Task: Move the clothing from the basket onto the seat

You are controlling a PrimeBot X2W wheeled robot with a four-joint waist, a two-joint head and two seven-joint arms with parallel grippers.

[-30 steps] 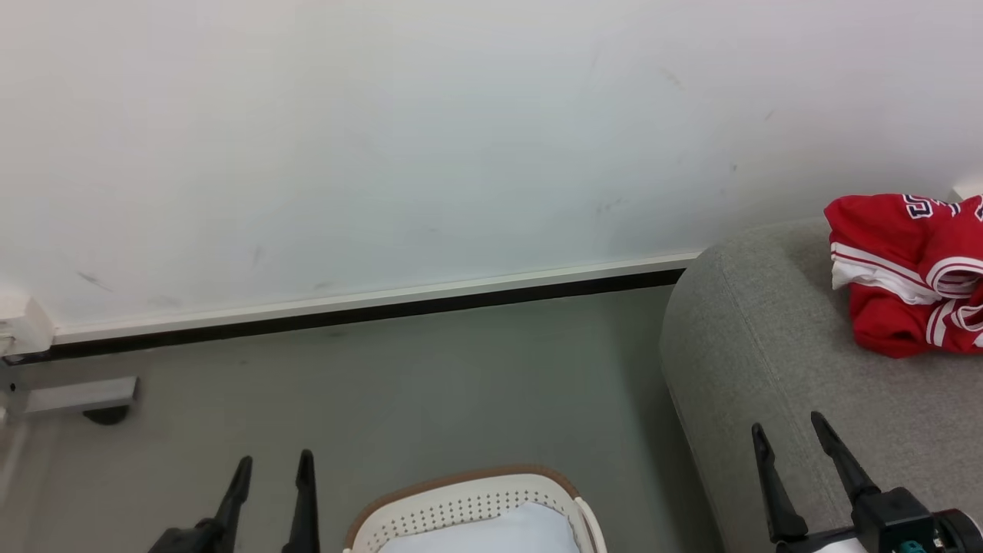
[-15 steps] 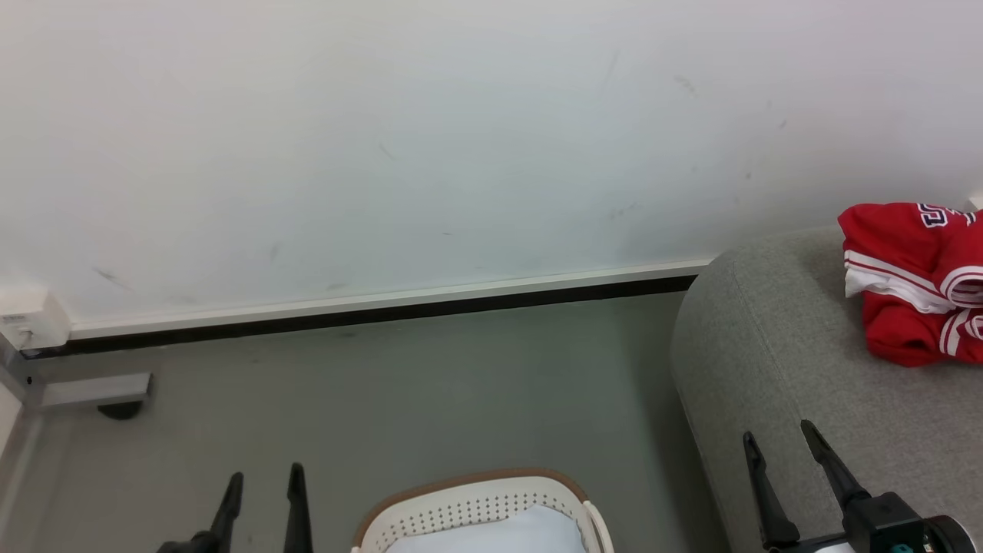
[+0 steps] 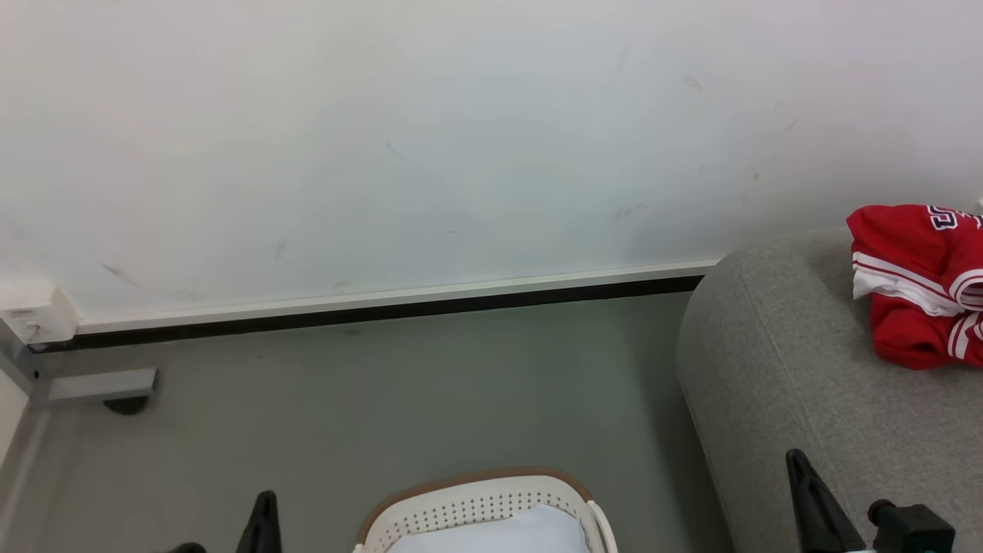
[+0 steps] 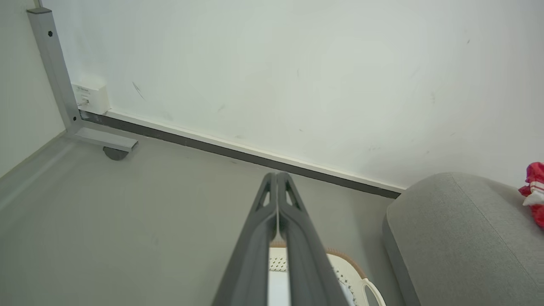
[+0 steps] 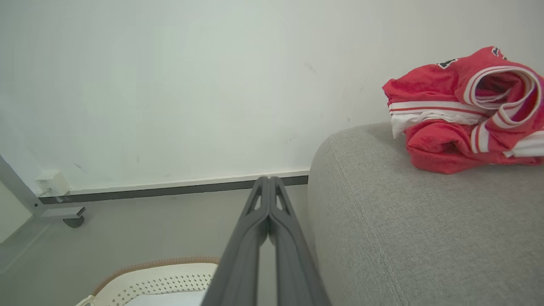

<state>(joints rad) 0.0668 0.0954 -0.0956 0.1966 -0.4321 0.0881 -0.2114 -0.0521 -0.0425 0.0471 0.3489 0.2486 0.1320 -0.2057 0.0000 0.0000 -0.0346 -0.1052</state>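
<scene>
Head view: basket [image 3: 476,499] is holding a pale blue cloth [image 3: 491,535]; clothing [image 3: 918,284] is lying on seat [image 3: 791,369], right of basket. Left gripper [image 4: 276,175] and right gripper [image 5: 267,178] are hovering clenched, empty.

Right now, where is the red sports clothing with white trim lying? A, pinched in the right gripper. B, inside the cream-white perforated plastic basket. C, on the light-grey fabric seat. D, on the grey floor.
C: the red sports clothing with white trim lies bunched on top of the light-grey fabric seat, apart from the cream-white perforated plastic basket, in which a pale blue cloth shows.
</scene>
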